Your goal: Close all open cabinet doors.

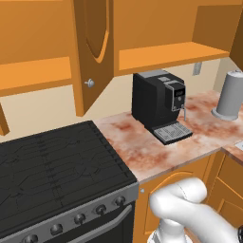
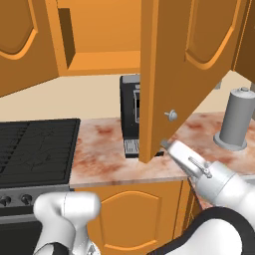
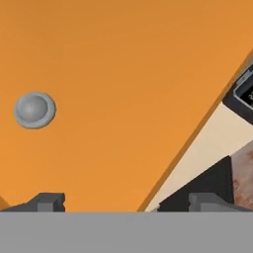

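Observation:
One tall orange-brown cabinet door (image 2: 189,64) stands swung out over the counter, its round silver knob (image 2: 171,115) near its lower edge. In the left base view this door (image 1: 92,52) appears only as a sliver at the upper right edge. My gripper (image 2: 164,144) is open at the door's bottom corner, just below the knob. From the hand, the door face (image 3: 123,74) is very close, with the knob (image 3: 33,109) up to the left of my open gripper (image 3: 128,202). A second cabinet door (image 2: 20,45) hangs open at the upper left.
A black coffee machine (image 1: 159,104) stands on the marbled counter (image 1: 142,147), partly behind the open door. A grey canister (image 1: 231,95) sits at the right end. The black stove (image 1: 52,175) lies to the left. Open shelves (image 1: 166,54) show above.

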Robot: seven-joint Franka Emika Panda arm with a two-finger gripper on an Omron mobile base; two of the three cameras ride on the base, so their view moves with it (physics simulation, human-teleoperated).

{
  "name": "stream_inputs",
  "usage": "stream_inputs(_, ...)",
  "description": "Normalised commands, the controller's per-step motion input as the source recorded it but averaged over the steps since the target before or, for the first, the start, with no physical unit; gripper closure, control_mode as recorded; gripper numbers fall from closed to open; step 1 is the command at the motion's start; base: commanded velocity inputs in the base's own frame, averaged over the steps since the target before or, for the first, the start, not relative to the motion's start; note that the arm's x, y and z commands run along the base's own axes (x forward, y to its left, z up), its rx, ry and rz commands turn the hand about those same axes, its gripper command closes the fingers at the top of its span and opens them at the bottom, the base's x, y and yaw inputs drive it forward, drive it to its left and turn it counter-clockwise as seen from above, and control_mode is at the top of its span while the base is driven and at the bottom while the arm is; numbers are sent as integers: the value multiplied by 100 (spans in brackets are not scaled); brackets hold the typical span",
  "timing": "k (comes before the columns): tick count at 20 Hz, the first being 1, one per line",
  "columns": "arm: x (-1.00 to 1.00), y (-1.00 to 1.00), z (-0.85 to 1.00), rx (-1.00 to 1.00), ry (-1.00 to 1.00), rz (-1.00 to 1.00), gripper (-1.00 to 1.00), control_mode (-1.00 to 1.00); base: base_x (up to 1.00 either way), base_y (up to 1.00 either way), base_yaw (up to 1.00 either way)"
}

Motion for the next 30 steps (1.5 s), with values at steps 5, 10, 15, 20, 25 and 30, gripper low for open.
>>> stream_inputs(5,42,1,0,0,0,11,-100,-100,0,0,0)
stream_inputs(10,19,21,0,0,-3,-1,-100,-100,0,0,0)
stream_inputs(15,4,46,0,-1,-8,-15,-100,-100,0,0,0)
stream_inputs(20,18,50,0,0,-1,-21,-100,-100,0,0,0)
stream_inputs(25,31,48,0,0,0,-22,-100,-100,0,0,0)
stream_inputs(30,49,47,0,0,1,-22,-100,-100,0,0,0)
